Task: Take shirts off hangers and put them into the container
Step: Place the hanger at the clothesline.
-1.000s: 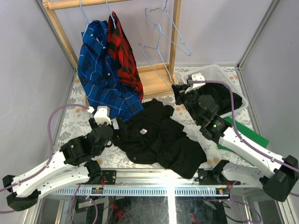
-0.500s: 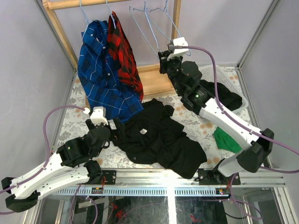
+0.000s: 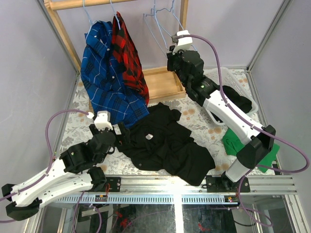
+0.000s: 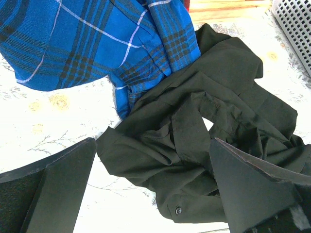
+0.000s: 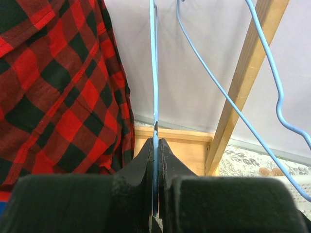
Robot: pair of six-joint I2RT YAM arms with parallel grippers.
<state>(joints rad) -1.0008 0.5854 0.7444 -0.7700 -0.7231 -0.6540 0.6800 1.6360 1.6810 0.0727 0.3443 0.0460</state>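
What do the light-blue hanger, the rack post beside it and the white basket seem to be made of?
The hanger: probably metal wire with a smooth light-blue coating; it is thin, round and holds its bends. The rack post: apparently unpainted wood, by its pale tan colour and square edges. The basket: likely moulded plastic, white and matte; its wall is a regular lattice of holes.

Of 4 light-blue wire hangers [image 5: 154, 73], 2 carry a blue plaid shirt [image 3: 104, 73] and a red-and-black plaid shirt [image 3: 127, 53] side by side. 2 hang bare, 1 pinched in the right hand [image 5: 155, 145]. A black shirt [image 3: 167, 143] lies crumpled on the bench [image 4: 48, 111]; more black cloth [image 3: 238, 101] lies in the white lattice basket [image 4: 296, 19].
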